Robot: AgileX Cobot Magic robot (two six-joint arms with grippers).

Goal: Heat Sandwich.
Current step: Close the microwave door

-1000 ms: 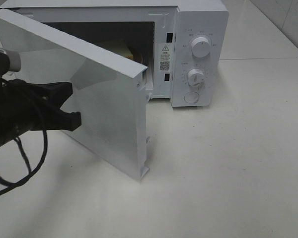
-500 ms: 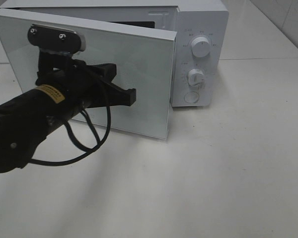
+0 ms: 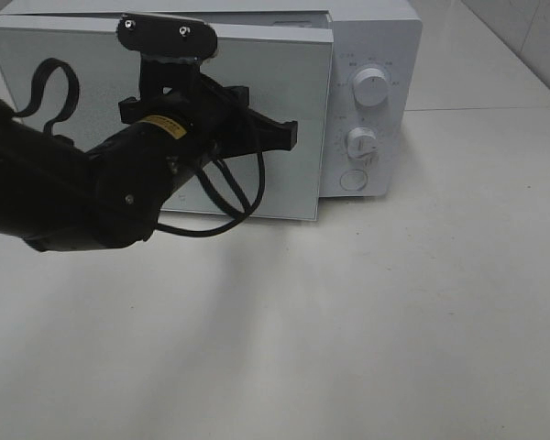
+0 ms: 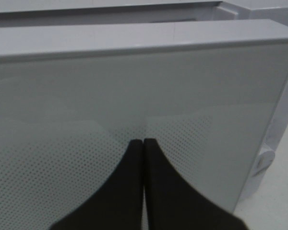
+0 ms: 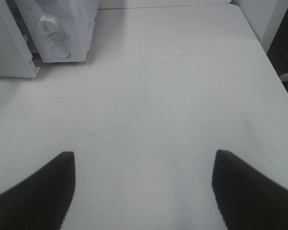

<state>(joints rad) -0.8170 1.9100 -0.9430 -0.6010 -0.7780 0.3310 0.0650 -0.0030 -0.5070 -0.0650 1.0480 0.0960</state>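
The white microwave stands at the back of the table, its door swung almost flat against the front, with the free edge still slightly out. My left gripper is shut, its black fingertips pressed together against the dotted door panel. The sandwich is hidden behind the door. My right gripper is open over bare table with nothing between its fingers; it does not appear in the exterior high view.
Two round knobs and a round button sit on the microwave's control panel to the right of the door. The white table spreads in front. A black cable loops off the left arm.
The left arm has swept rightward and pushed the door from about half open to almost closed. The inside of the microwave no longer shows. The right gripper has not changed.
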